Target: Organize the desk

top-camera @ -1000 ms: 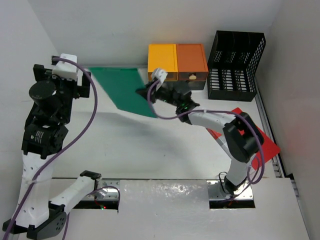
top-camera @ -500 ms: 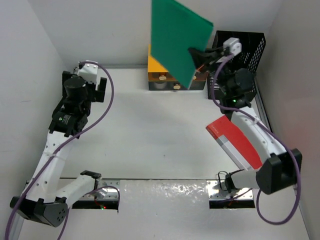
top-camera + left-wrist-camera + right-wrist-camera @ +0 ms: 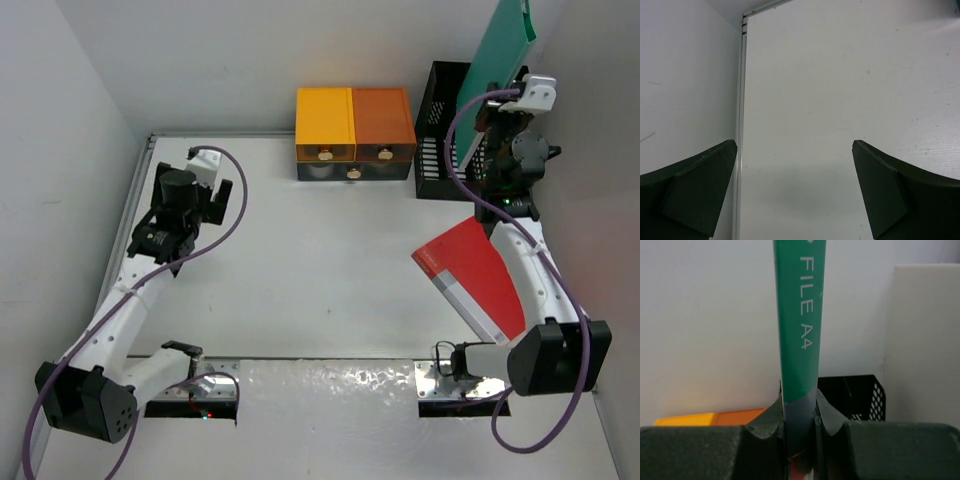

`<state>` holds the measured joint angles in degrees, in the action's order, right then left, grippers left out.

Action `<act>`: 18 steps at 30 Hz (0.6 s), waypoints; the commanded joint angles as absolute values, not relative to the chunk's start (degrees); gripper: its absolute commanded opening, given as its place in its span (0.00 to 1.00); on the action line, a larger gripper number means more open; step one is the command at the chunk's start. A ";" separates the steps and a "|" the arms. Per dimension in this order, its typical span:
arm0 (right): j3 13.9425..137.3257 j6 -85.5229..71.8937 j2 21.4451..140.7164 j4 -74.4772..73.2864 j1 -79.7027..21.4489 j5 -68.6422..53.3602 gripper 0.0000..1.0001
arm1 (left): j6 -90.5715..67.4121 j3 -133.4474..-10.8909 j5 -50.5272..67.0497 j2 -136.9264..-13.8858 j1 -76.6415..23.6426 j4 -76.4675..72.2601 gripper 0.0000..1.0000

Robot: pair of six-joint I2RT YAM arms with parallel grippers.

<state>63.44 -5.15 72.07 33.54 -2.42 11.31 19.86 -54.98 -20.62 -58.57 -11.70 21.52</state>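
Note:
The white desk [image 3: 300,270] fills the top view. My right gripper [image 3: 497,112] is shut on a green A4 file folder [image 3: 497,55] and holds it upright, high over the black mesh file rack [image 3: 450,125] at the back right. In the right wrist view the folder's spine [image 3: 799,340] stands clamped between my fingers, with the rack [image 3: 855,395] behind it. A red folder [image 3: 475,275] lies flat at the right. My left gripper [image 3: 192,195] is open and empty above the bare desk [image 3: 840,100] at the left.
A yellow and orange drawer box [image 3: 354,128] stands at the back centre, left of the rack. White walls close in the left, back and right. A metal rail [image 3: 741,125] runs along the desk's left edge.
My right gripper lifted the green folder off the desk and swung it right, up over the black rack. My left arm lowered and moved toward the left middle of the desk.

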 commanded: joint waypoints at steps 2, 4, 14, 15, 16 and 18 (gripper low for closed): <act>65.56 -3.78 75.93 36.38 -0.27 11.08 0.00 | 20.13 -52.22 -19.95 -59.93 -11.95 13.63 1.00; 65.92 -4.13 78.56 38.22 0.00 8.19 0.00 | 20.21 -51.16 -19.95 -60.90 -11.95 11.88 1.00; 68.38 -5.19 87.00 42.27 2.29 5.02 0.00 | 22.15 -46.76 -20.57 -66.88 -10.38 7.91 1.00; 68.38 -5.10 87.45 42.88 2.29 4.92 0.00 | 22.24 -46.67 -20.22 -67.32 -10.11 7.65 0.99; 68.38 -5.01 87.89 43.93 2.29 4.92 0.00 | 22.24 -46.50 -19.95 -68.02 -9.76 7.21 1.00; 68.90 -4.83 89.38 44.56 2.29 5.18 0.00 | 22.24 -45.79 -18.55 -68.55 -8.88 5.99 1.00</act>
<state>64.88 -4.69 89.36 35.79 2.17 6.46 21.96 -46.35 -19.90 -68.55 -10.28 11.09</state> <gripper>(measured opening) 0.167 0.996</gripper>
